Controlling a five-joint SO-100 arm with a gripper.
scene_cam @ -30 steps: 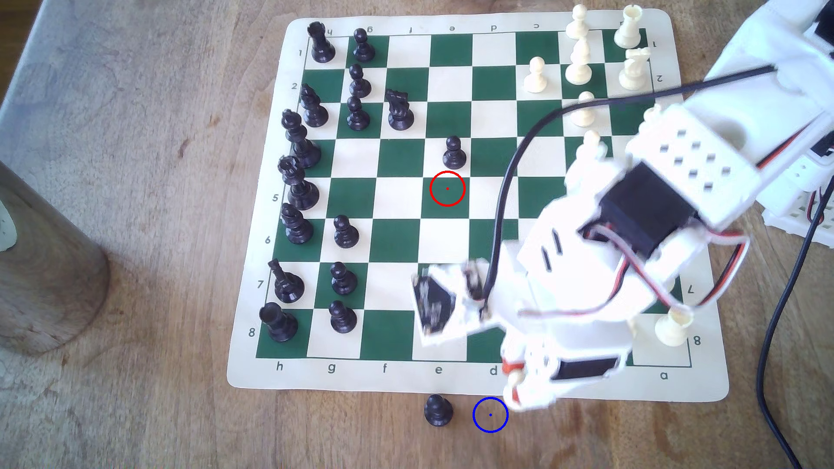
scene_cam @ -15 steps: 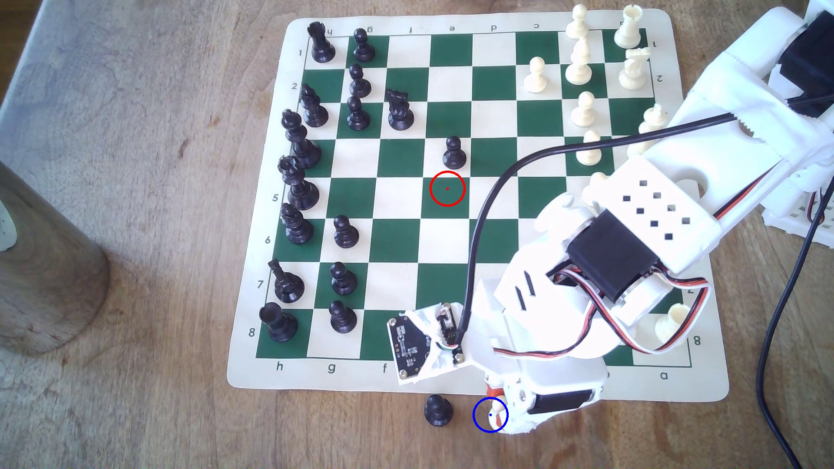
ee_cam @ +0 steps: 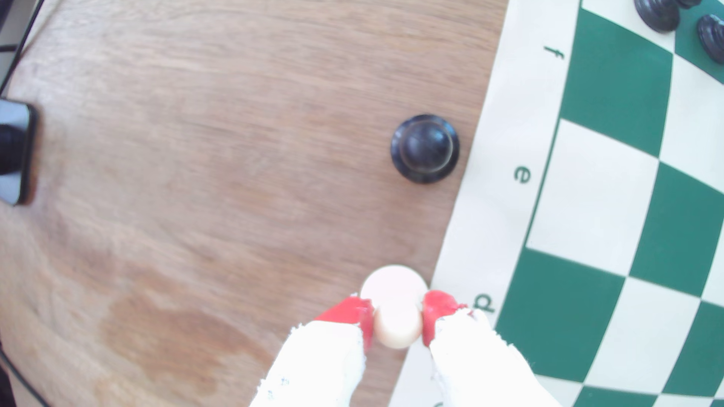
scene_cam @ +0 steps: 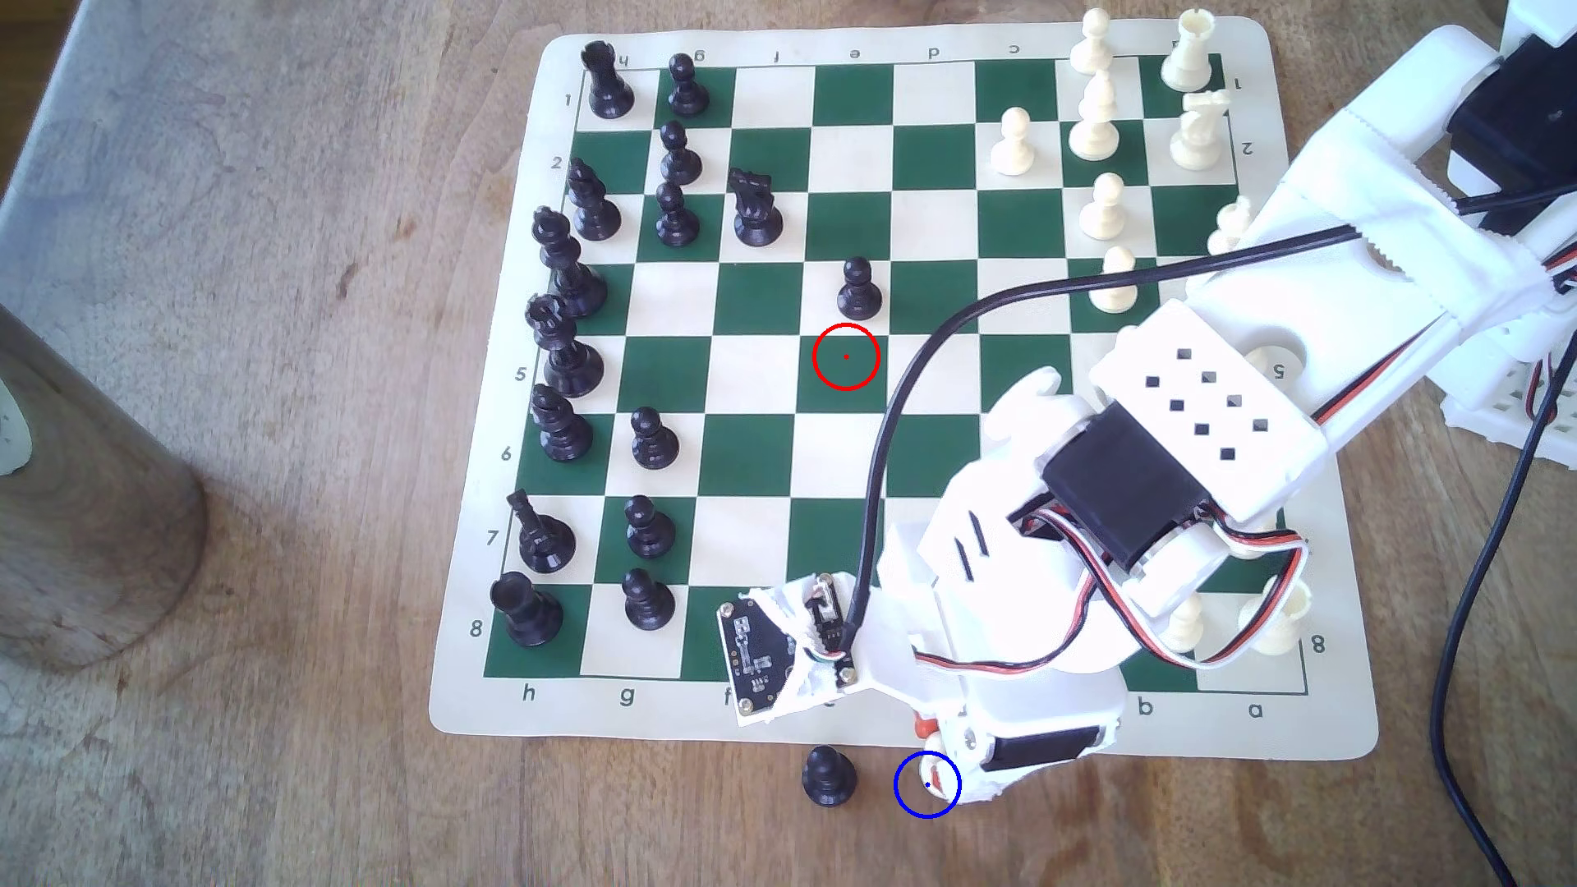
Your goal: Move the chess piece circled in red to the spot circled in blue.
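1. The gripper (ee_cam: 397, 321) was clamped on the white pawn (ee_cam: 395, 309) — its two red-tipped fingers (ee_cam: 354, 311) pressed against the piece from either side, just under the round head.
2. In the exterior view the gripper (scene_cam: 939, 772) sat at the blue ring (scene_cam: 928, 785) on the bare wood, just off the mat's near border by the letter d; a bit of cream and red showed inside the ring.
3. The pawn appeared to be over or on the marked spot, though whether its base touched the wood could not be told.
4. The red ring (scene_cam: 846, 356) enclosed an empty green square, so the carry looked all but done and the placing step was in hand.
5. The next move would call for settling the base flat, parting the fingers gently and lifting straight up — the black pawn (scene_cam: 829, 776) stood near, toward the exterior view's left.
6. The chess mat (scene_cam: 486, 708) lay on a brown wooden table (scene_cam: 256, 426), black pieces along the exterior view's left, white pieces at the right.
7. A black cable (scene_cam: 887, 443) looped over the board to the wrist.
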